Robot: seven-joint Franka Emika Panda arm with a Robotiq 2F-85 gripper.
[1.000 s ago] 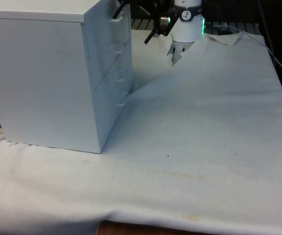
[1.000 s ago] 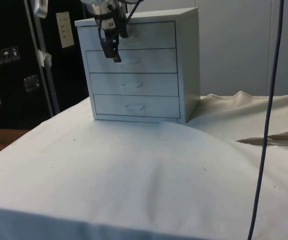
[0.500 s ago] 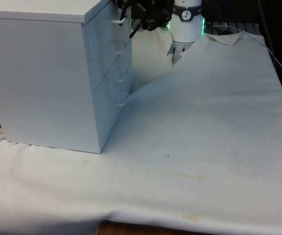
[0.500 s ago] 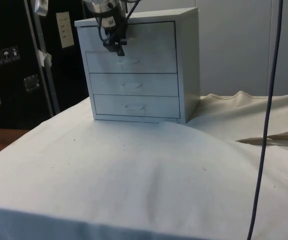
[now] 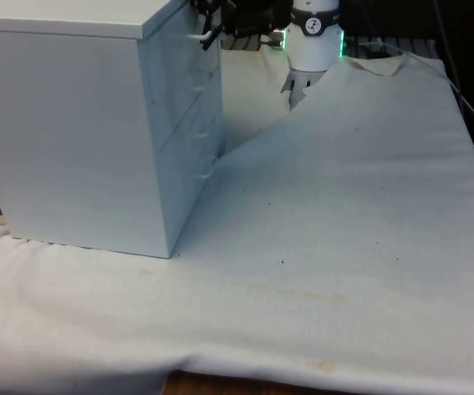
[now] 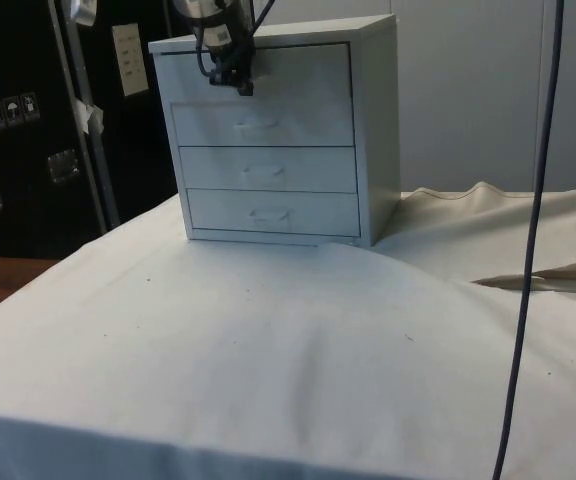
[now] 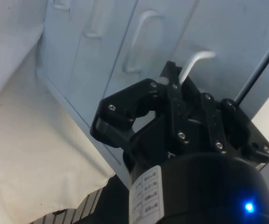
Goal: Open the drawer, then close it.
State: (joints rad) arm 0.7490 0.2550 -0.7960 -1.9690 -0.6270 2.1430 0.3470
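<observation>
We see the black two-finger gripper [image 6: 236, 78] at the top drawer [image 6: 268, 72] of the white four-drawer chest [image 5: 81, 132], which stands on the white-clothed counter [image 5: 344, 214] at the front view's nine o'clock. In the wrist view its fingers [image 7: 172, 93] are pressed together around the top drawer's curved white handle [image 7: 195, 60]. The drawer front sits almost flush with the three drawers below.

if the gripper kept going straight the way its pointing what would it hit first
Most likely the top drawer's handle: the gripper points at the front of the chest of drawers and its fingertips sit right at that handle. Whether they already touch it is unclear. Just behind the handle is the top drawer's front.
</observation>
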